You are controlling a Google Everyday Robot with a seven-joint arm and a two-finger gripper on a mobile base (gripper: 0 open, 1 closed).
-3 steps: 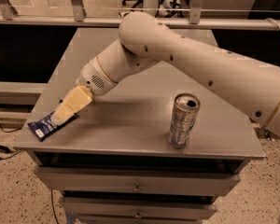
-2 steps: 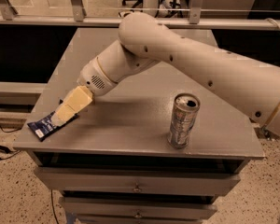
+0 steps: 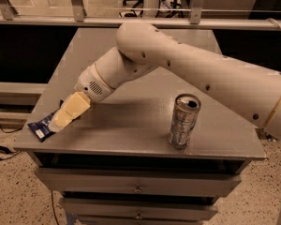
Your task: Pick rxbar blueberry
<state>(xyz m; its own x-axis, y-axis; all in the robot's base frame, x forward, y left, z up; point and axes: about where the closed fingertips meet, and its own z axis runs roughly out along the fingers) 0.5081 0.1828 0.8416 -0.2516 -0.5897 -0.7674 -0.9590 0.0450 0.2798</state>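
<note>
The rxbar blueberry (image 3: pixel 41 126), a flat dark blue wrapper with white lettering, lies at the table's front left corner. My gripper's pale yellow fingers reach tilted across it and cover its right half. My gripper (image 3: pixel 82 99) is at the end of the white arm (image 3: pixel 178 64), up and to the right of the bar. The round wrist (image 3: pixel 92 84) is above its fingers. A silver drink can (image 3: pixel 183 121) stands upright at the front right, apart from the arm.
The grey table (image 3: pixel 131 125) has drawers below its front edge. The bar sits close to the left and front edges. A metal rail (image 3: pixel 61 20) runs behind the table. The arm spans the table from the right side.
The arm's end has sunk slightly toward the front left, and the gripper's fingers with it. The bar and the can have not moved.
</note>
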